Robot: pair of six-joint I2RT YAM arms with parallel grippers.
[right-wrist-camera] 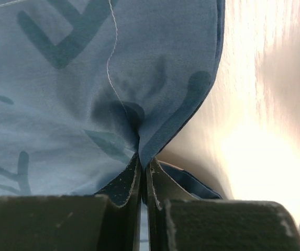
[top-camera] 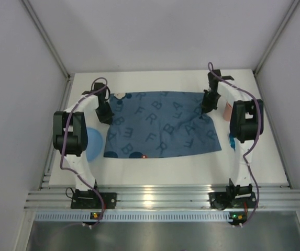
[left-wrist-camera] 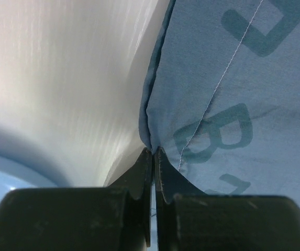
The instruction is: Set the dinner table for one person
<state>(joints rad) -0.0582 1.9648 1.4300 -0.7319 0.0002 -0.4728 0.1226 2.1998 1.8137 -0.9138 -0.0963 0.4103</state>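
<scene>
- White counter (top-camera: 165, 170): a large matte rectangular top that fills the floor of the enclosure between pale walls. It carries every item in view, and bare strips of it show along the near edge and both sides.
- Blue cloth mat (top-camera: 160, 128): lies spread across the middle of the counter, printed with darker letters, with wrinkles toward its right side. Its near edge bows slightly, and both side edges are pinched.
- Left end effector (top-camera: 105, 112): at the mat's left edge. In the left wrist view its jaws (left-wrist-camera: 153, 151) stand closed, with the hem of the mat (left-wrist-camera: 233, 104) pinched between them and the counter (left-wrist-camera: 60, 78) beside it.
- Right end effector (top-camera: 208, 102): at the mat's right edge. In the right wrist view the jaws (right-wrist-camera: 142, 159) are closed on a gathered fold of the mat (right-wrist-camera: 60, 104), with the bright counter (right-wrist-camera: 270, 104) to the right.
- Light blue round item (top-camera: 93, 144): on the counter just left of the mat, partly hidden under the left arm.
- Pink item (top-camera: 227, 111) and small blue item (top-camera: 232, 140): on the counter right of the mat, beside the right arm. Neither can be identified.
- Aluminium rail (top-camera: 155, 198): runs along the near edge and holds both arm bases.
</scene>
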